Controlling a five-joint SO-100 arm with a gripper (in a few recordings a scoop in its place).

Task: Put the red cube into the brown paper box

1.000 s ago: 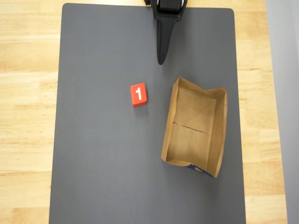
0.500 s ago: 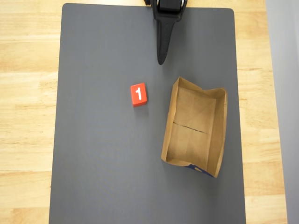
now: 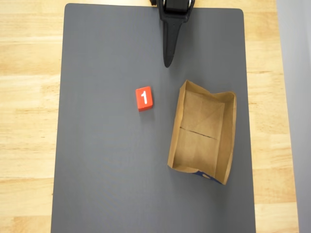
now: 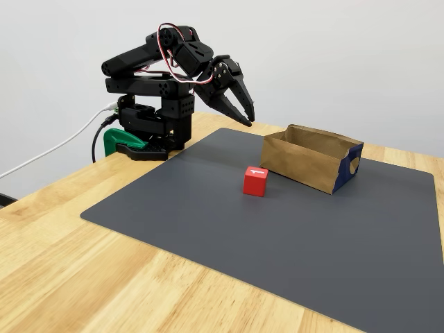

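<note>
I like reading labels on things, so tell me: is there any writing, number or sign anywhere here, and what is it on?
"1": a white numeral on the top face of the red cube, which sits on the dark mat.
The brown paper box has a blue mark at one end; no letters can be made out in it.
No other text can be read.

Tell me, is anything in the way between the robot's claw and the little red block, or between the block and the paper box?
Nothing visible is. Only bare grey mat lies between the gripper and the red cube, and between the cube and the brown paper box. The box lies open with nothing in it.
</note>
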